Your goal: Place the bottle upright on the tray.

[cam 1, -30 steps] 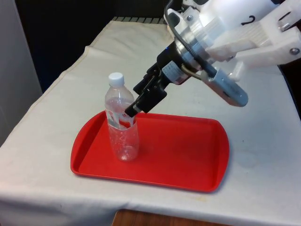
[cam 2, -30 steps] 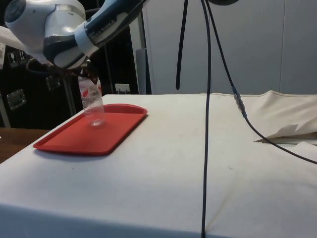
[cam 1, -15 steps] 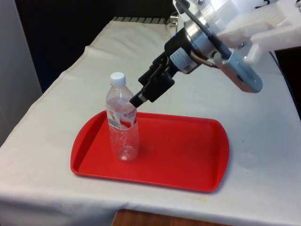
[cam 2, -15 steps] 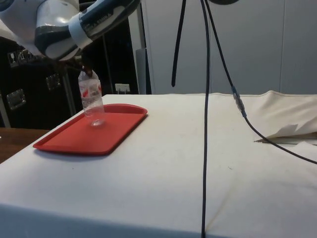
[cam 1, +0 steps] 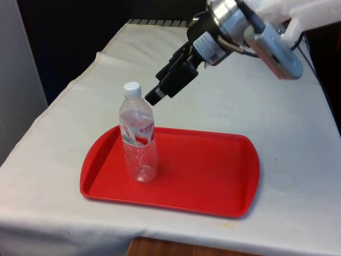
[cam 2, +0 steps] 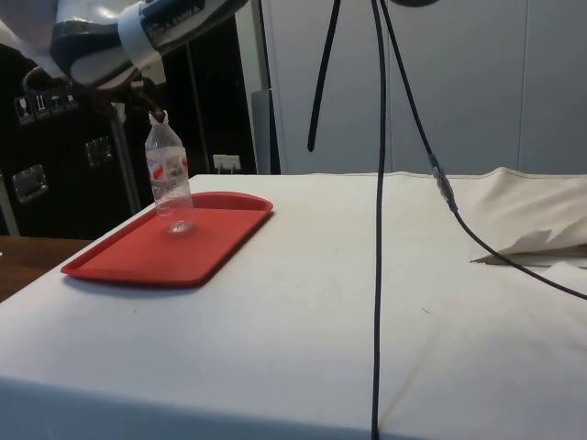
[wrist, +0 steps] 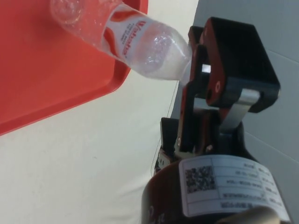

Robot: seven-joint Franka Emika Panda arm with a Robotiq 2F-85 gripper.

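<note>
Clear plastic water bottle (cam 1: pixel 138 140) stands upright, white cap on, on red tray (cam 1: pixel 213 176), toward front view's left end. End effector (cam 1: pixel 153 97) has let go, lifted up and back since a second ago; now above, beside cap, apart from it. Fingers spread, empty. Placement looks done; worktop (cam 1: pixel 287 122) otherwise unchanged.

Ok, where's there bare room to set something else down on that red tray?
The tray is bare from the bottle across to the front view's right rim. It is crowded at the front view's left end, where the bottle stands upright with the gripper just above it.
</note>
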